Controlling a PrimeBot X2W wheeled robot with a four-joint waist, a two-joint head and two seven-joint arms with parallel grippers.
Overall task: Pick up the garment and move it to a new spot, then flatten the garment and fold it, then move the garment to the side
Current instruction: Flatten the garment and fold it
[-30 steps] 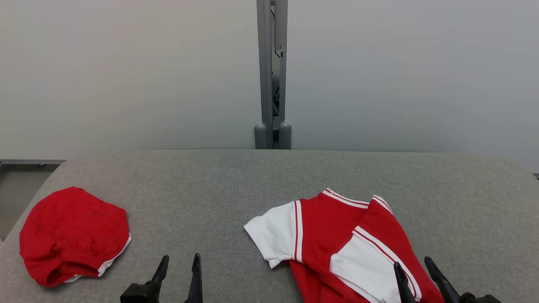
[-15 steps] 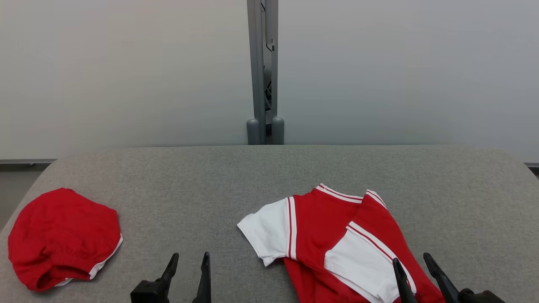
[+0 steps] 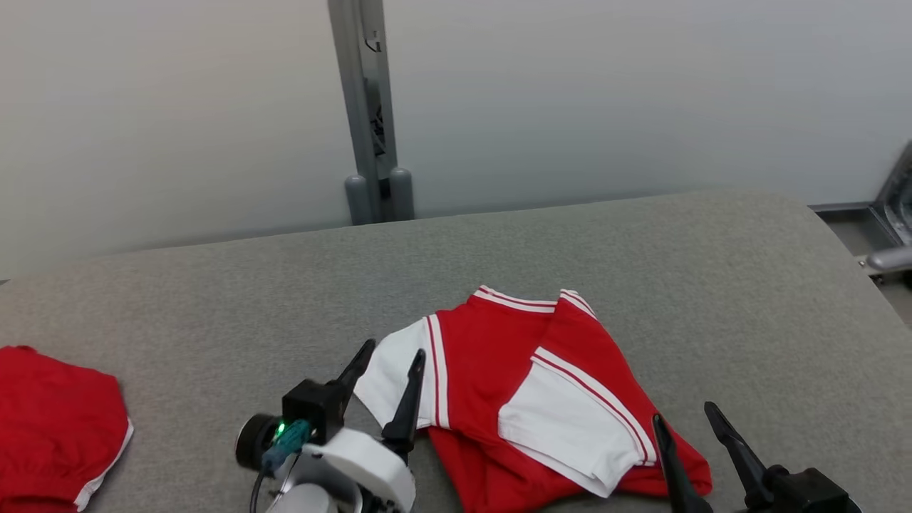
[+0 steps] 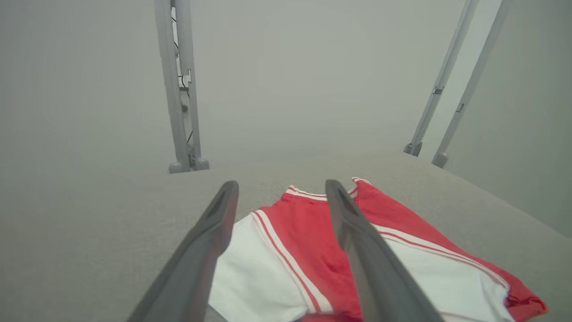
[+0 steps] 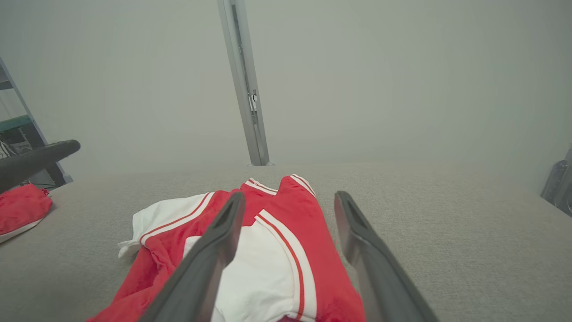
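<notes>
A red and white garment (image 3: 499, 363) lies crumpled on the grey padded table (image 3: 677, 249), a little right of the middle. Its white sleeve points left. My left gripper (image 3: 394, 349) is open, and its fingers hang over that white sleeve. The left wrist view has the garment (image 4: 304, 228) just beyond the open left gripper (image 4: 281, 185). My right gripper (image 3: 682, 413) is open at the garment's near right corner. From the right wrist, the garment (image 5: 286, 219) lies under and ahead of the open right gripper (image 5: 289, 197). Neither gripper holds anything.
A second, red piece of clothing (image 3: 50, 420) with a white edge lies at the table's far left, also seen as red cloth (image 5: 20, 205). A grey post (image 3: 367, 142) stands behind the table against a pale wall. Metal framing (image 3: 890, 249) sits past the table's right end.
The head camera has swung to the right, shifting the whole picture left. My left gripper has come forward and right until its fingers are over the white sleeve. The garment lies as before.
</notes>
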